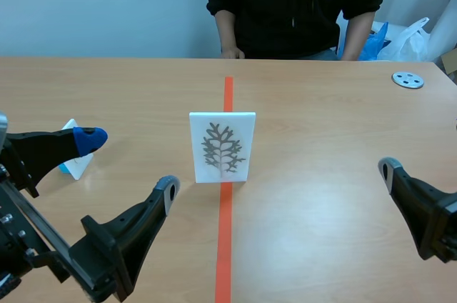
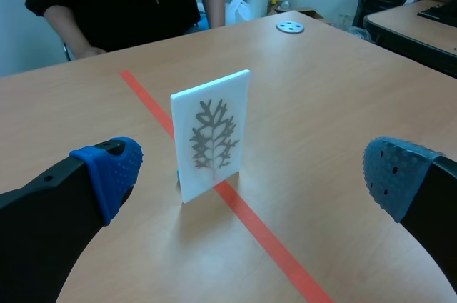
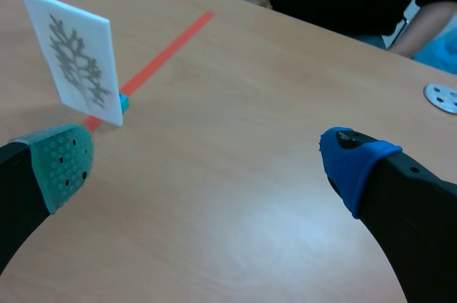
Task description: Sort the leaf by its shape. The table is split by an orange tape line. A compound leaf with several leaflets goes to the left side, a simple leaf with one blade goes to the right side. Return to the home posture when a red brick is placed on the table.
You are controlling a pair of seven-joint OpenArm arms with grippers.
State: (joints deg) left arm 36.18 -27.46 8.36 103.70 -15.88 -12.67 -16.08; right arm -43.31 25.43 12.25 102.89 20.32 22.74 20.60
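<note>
A white card (image 1: 222,147) printed with a grey leaf of several leaflets stands upright on the orange tape line (image 1: 226,239) at the table's middle. A small blue foot (image 3: 123,102) holds it up. My left gripper (image 2: 250,174) is open, near the table's front on the left. The card (image 2: 212,131) stands ahead of it, between the lines of its fingers but apart from them. My right gripper (image 3: 207,156) is open too, low at the front right. The card (image 3: 75,60) stands ahead of its green-padded finger. Neither gripper holds anything.
A person (image 1: 293,3) in a dark top sits across the table, hands at its far edge. A round metal disc (image 1: 408,80) lies at the far right. A small white and blue object (image 1: 75,159) lies behind my left gripper's blue-padded finger (image 1: 87,138).
</note>
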